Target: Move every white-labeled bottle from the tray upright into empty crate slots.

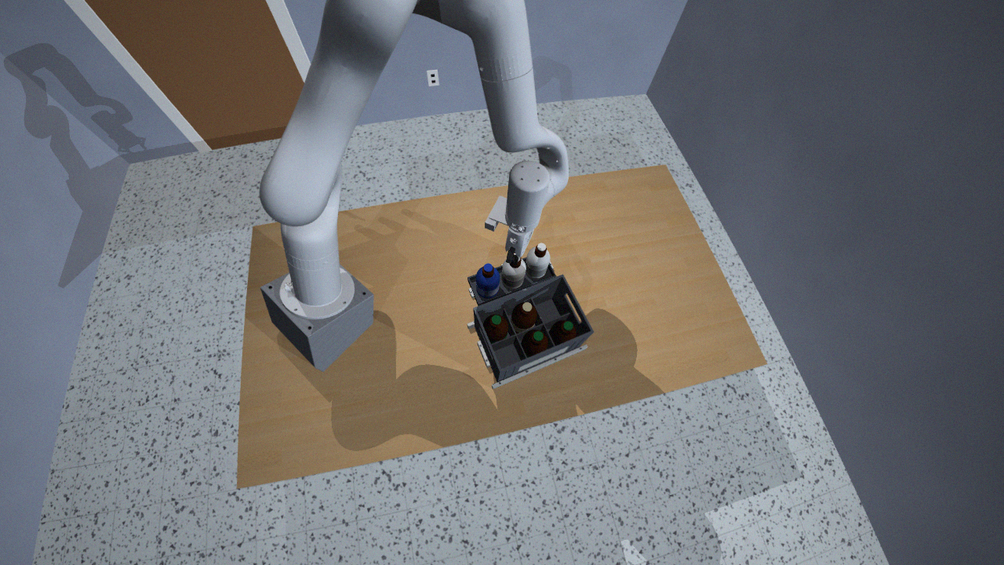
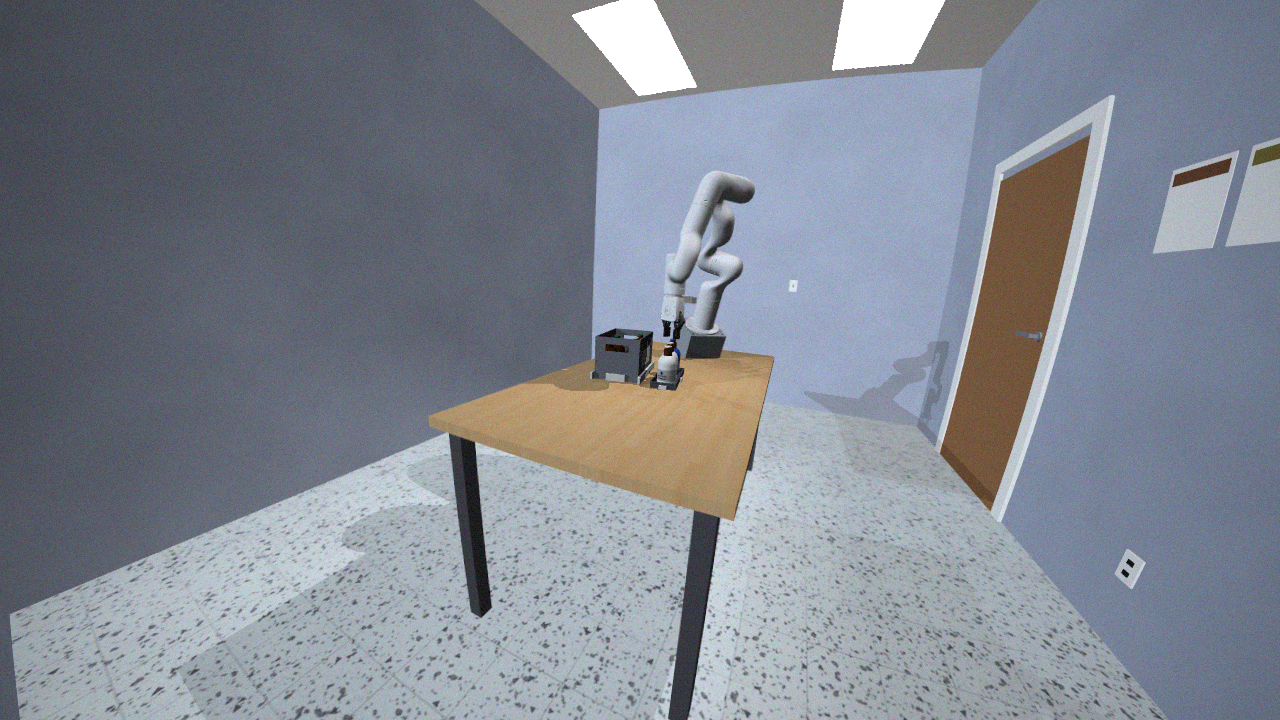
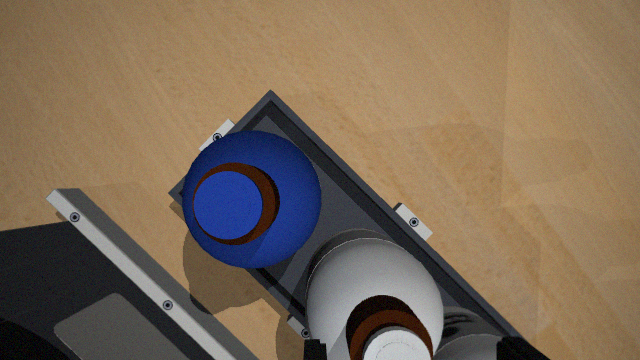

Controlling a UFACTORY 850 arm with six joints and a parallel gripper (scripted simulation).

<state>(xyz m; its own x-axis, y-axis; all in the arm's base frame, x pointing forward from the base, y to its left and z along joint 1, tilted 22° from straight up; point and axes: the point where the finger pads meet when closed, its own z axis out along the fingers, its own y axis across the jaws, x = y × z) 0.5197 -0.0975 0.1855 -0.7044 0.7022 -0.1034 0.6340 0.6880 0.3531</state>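
Observation:
My gripper (image 1: pixel 513 254) (image 2: pixel 671 330) (image 3: pixel 412 350) is open, its fingers either side of the middle white bottle's cap in the wrist view; contact is not visible. This white bottle (image 1: pixel 514 274) (image 3: pixel 370 270) stands upright on the tray (image 1: pixel 471 282) (image 2: pixel 662 383) (image 3: pixel 345 202). A second white bottle (image 1: pixel 538 262) (image 2: pixel 667 367) stands at the tray's right end in the top view. A blue bottle (image 1: pixel 488 282) (image 3: pixel 295 200) stands at the left end. The crate (image 1: pixel 543 361) (image 2: pixel 617 360) has empty back-right and front-left slots in the top view.
In the crate stand a cream-capped brown bottle (image 1: pixel 525 315) and several green-capped ones, such as the back-left one (image 1: pixel 496 327). The crate's walls rise close beside the tray. A light rail (image 1: pixel 540 367) runs along the crate's front. The arm's base (image 1: pixel 322 329) stands left.

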